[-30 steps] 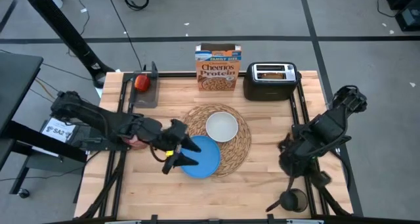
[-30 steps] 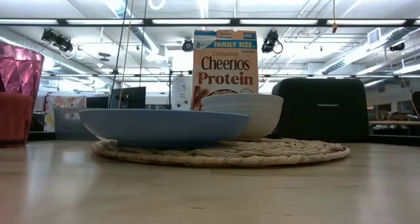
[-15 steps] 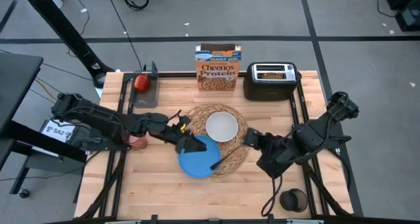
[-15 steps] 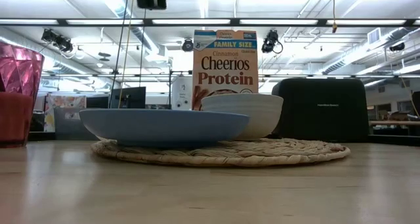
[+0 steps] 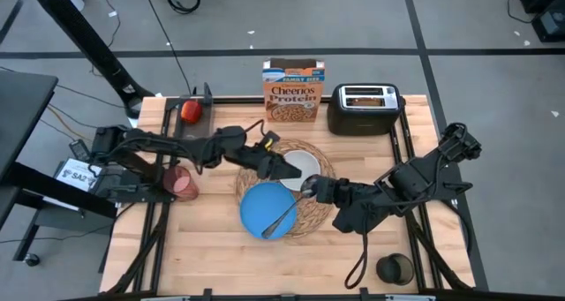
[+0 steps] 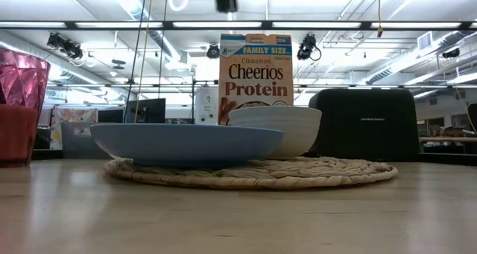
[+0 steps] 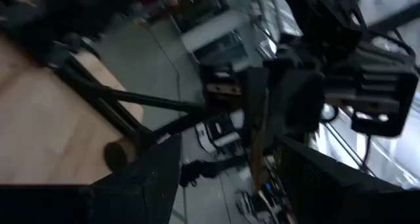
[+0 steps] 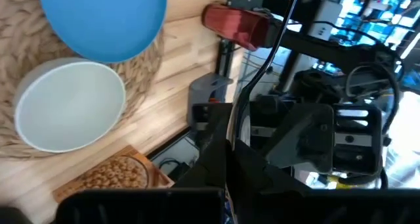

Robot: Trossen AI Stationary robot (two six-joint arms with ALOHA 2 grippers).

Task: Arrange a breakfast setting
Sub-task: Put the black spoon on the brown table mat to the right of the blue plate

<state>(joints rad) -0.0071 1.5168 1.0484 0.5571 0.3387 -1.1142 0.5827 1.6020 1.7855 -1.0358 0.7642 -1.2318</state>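
Observation:
The round straw placemat (image 5: 313, 214) lies at the table's middle. The blue plate (image 5: 256, 204) and the white bowl (image 5: 300, 170) rest on it. My right gripper (image 5: 307, 189) is over the mat, just right of the plate, shut on the metal spoon (image 5: 282, 217). My left gripper (image 5: 282, 169) is open and empty, high over the bowl's left rim. The pink cup (image 5: 183, 182) stands at the table's left edge. The red apple (image 5: 190, 111) lies on a dark tray at the far left. The toast (image 5: 369, 95) sticks out of the toaster. My right gripper holds the spoon by one end of it (image 5: 301, 198), coming from the table's right. The spoon slants away from the fingers toward the near left, its free end (image 5: 266, 233) out over the blue plate. The low view shows no spoon at the plate's rim.
The Cheerios box (image 5: 293, 91) and the black toaster (image 5: 364, 111) stand along the far edge. A dark round cup (image 5: 394, 267) stands at the near right corner. Bare wood lies along the near edge and right of the mat.
My right arm has reached from the table's right side toward the left and brought the spoon over the blue plate. My left gripper has drawn away from the plate's near left rim toward the far right, to the bowl. The plate and bowl have stayed put.

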